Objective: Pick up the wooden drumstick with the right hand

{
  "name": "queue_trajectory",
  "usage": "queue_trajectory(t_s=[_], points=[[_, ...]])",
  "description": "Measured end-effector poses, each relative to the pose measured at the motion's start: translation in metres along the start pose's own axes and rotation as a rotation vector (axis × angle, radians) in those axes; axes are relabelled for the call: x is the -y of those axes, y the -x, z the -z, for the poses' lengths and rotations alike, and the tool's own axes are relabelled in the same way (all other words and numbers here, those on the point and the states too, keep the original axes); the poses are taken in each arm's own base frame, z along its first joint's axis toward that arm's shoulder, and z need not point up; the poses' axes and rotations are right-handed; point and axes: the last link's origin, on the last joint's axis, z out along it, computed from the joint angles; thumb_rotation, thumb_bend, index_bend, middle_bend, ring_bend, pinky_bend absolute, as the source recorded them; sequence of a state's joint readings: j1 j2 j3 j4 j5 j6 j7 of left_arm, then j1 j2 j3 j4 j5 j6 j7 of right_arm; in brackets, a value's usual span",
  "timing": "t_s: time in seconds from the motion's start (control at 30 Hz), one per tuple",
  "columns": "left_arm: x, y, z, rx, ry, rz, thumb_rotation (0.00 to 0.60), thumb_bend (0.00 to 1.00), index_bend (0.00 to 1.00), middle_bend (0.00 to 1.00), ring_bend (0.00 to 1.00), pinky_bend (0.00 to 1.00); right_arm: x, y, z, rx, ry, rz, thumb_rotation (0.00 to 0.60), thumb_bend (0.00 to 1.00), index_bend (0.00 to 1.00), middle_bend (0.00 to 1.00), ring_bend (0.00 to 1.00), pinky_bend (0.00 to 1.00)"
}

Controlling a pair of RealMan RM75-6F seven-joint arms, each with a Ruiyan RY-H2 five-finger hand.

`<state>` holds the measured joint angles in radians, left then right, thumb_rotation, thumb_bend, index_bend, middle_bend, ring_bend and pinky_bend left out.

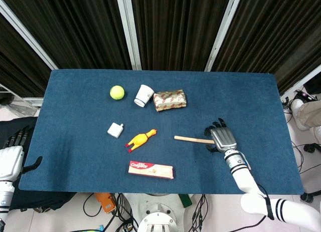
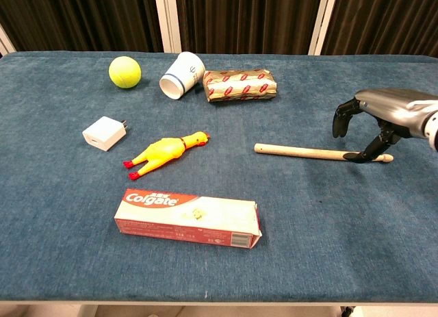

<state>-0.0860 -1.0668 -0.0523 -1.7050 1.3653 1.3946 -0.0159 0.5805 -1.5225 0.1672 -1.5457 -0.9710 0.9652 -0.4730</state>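
Observation:
The wooden drumstick (image 1: 192, 139) lies flat on the blue table, pointing left to right, right of centre; the chest view shows its full shaft (image 2: 301, 151). My right hand (image 1: 222, 138) hovers over its right, tip end. In the chest view the right hand (image 2: 382, 113) is arched with its fingers spread and pointing down on the far side of the stick, and the thumb reaches down to the stick on the near side. Nothing is gripped. My left hand (image 1: 11, 156) rests open off the table's left edge.
Left of the stick lie a yellow rubber chicken (image 2: 164, 153), a white charger (image 2: 105, 133) and a Colgate box (image 2: 188, 218). At the back are a tennis ball (image 2: 124, 72), a tipped paper cup (image 2: 181, 75) and a wrapped packet (image 2: 239, 84).

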Motion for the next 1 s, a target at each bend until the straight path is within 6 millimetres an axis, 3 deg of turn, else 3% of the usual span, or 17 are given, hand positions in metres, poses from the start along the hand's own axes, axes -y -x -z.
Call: queue_trajectory(t_s=[0.27,0.6,1.0], points=[[0.001,0.0,0.0,0.004,-0.003,-0.002,0.6,0.28,0.01,0.0,0.0,0.1,0.013,0.003,-0.013,0.014,-0.027,-0.028,0.6,0.45,0.5,0.45,0.22,0.0],[0.001,0.0,0.0,0.007,-0.005,-0.004,0.6,0.28,0.01,0.0,0.0,0.1,0.024,0.004,-0.019,0.02,-0.036,-0.025,0.6,0.49,0.5,0.52,0.3,0.0],[0.001,0.0,0.0,0.016,-0.006,-0.006,0.6,0.28,0.01,0.0,0.0,0.1,0.032,0.007,-0.024,0.04,-0.044,-0.02,0.6,0.49,0.5,0.52,0.3,0.0]])
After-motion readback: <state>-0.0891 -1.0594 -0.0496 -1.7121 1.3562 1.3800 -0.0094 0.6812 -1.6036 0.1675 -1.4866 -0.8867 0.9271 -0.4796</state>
